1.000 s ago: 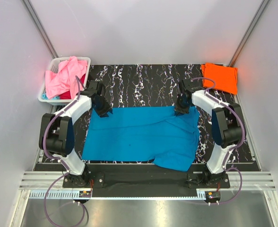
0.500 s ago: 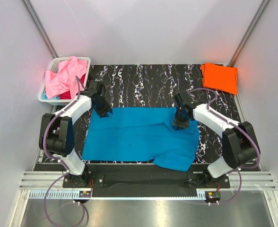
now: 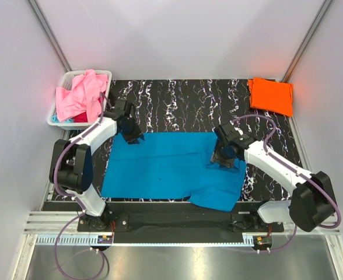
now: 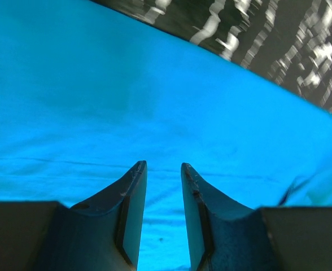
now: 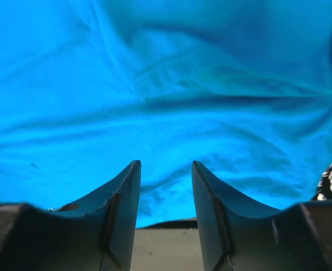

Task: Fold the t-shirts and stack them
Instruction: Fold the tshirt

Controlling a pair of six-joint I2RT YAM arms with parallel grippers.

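A bright teal-blue t-shirt (image 3: 160, 166) lies spread on the black marbled table (image 3: 183, 99), with its near right part bunched. My left gripper (image 3: 132, 135) is open over the shirt's back left corner; its wrist view (image 4: 163, 166) shows teal cloth below the empty jaws. My right gripper (image 3: 223, 158) is open and empty low over the shirt's right part, which fills its wrist view (image 5: 165, 164). A folded orange t-shirt (image 3: 270, 95) lies at the back right. A pink t-shirt (image 3: 81, 93) lies over a red one (image 3: 81, 117) in the basket.
The white lattice basket (image 3: 56, 121) stands at the back left corner, just behind my left arm. White walls close in the table on three sides. The arm bases are at the near edge.
My right gripper has moved from the shirt's back right corner toward the near side, and that corner now lies further in. My left gripper has shifted slightly right.
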